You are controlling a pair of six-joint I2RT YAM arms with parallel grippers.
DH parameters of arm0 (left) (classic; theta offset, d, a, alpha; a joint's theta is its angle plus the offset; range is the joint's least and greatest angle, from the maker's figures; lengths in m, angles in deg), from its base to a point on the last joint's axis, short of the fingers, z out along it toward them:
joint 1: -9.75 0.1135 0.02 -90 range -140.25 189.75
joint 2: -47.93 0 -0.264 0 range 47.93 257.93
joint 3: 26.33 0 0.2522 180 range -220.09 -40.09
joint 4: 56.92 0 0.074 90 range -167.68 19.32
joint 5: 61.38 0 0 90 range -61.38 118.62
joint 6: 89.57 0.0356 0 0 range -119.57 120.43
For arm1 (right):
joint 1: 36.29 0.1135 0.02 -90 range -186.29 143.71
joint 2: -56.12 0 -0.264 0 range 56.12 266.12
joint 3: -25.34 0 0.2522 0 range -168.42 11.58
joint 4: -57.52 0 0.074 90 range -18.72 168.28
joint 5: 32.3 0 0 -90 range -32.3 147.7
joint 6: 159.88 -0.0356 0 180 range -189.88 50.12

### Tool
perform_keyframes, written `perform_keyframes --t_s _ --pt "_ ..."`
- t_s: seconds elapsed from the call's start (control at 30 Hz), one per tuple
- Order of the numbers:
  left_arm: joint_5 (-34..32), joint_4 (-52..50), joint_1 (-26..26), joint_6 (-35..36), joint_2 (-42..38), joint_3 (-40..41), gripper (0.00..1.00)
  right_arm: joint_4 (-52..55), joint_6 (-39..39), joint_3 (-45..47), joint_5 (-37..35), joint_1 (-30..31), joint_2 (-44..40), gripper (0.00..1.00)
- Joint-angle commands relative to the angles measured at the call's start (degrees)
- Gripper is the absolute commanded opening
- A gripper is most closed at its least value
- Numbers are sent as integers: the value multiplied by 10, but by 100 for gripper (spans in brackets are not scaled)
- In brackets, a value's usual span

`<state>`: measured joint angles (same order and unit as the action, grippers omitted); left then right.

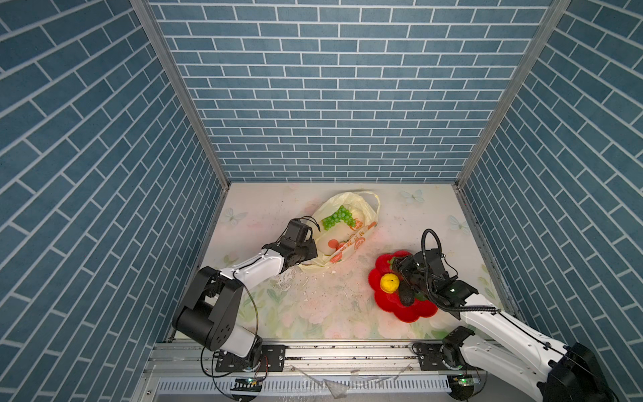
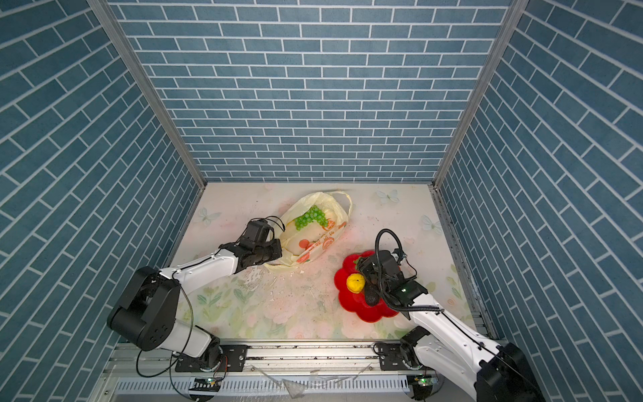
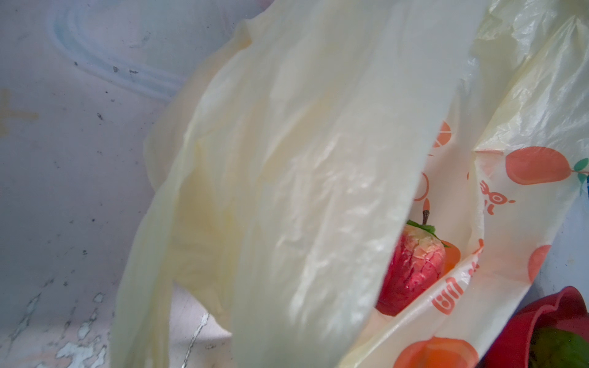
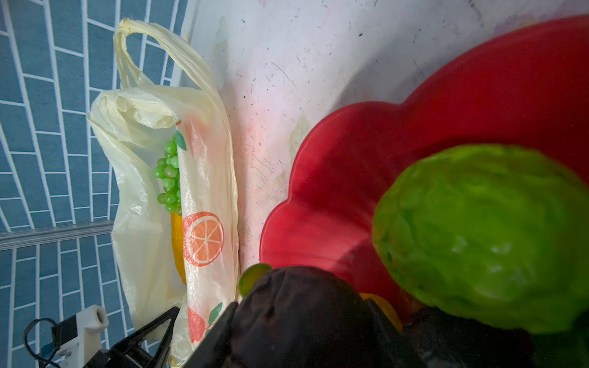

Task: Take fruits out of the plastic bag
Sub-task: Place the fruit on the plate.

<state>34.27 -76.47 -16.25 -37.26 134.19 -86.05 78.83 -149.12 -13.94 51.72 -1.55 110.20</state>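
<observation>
Top views, both: plastic bag [image 1: 335, 205] lies on the table [image 1: 313, 313] toward the back wall, mouth open, green grape bunch [image 1: 335, 216] inside it. L gripper [image 1: 314, 255] is at the bag's near-left edge, jaws pressed together, pinching the film. Left wrist view: bag film stretches up close across the lens; red strawberry [image 3: 411, 270] sits inside, half hidden behind that sheet, stem showing. Right wrist view: yellow banana [image 4: 177, 251] also inside, just beside the grapes, partly behind a printed orange slice [image 4: 204, 239]; one loop handle [image 4: 127, 47] sticks out at the far end.

Red plate [image 1: 414, 313] is on the robot's right of the bag, near but not touching. On it, in a top view: lemon [image 2: 355, 282] w/ a dark avocado-like piece [image 2: 371, 296] touching it. R gripper [image 1: 400, 266] hangs low over the plate's far half. Right wrist view: bumpy green fruit [image 4: 484, 235] on the plate, blurred, v close to the lens; a dark brown lump [image 4: 296, 312] sits btwn the black fingers [image 4: 216, 337], jaws partway apart – can't tell if it's gripped or just lying there, nor if it's the same piece seen from above
</observation>
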Motion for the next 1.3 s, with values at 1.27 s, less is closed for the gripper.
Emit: perform_keyframes --t_s 1.27 --pt "-6 -3 -6 33 -37 -3 3 98 224 -200 30 -1 135 65"
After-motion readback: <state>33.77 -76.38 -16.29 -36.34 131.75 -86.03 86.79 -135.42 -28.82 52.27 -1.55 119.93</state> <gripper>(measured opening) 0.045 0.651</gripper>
